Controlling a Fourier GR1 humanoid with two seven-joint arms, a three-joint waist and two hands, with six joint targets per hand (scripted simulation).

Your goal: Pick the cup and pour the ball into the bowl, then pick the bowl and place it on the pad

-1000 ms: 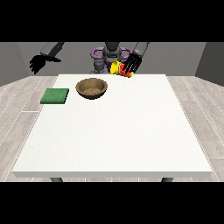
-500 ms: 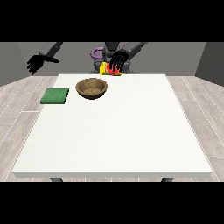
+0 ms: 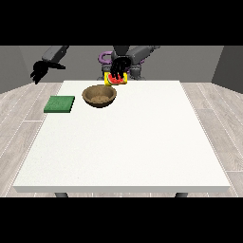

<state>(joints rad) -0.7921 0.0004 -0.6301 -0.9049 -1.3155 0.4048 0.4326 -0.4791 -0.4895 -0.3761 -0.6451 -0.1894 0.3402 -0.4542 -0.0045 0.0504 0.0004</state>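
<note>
A yellow cup [image 3: 115, 80] with a red patch on its side hangs tilted in the air just behind and right of the brown bowl [image 3: 99, 96]. The hand at the view's right [image 3: 119, 67] is shut on the cup from above. No ball can be made out. The bowl stands on the table's far left part. A green pad [image 3: 60, 104] lies flat to the left of the bowl. The hand at the view's left [image 3: 38, 71] hangs off the table's far left corner, holding nothing, with its fingers pointing down.
The white table [image 3: 128, 142] stretches wide towards the camera. The robot's torso [image 3: 121, 54] stands behind the far edge, just behind the cup.
The hand at the view's right has carried the cup leftward, towards the bowl, and tilted it. The other hand, the bowl and the pad have stayed in place.
</note>
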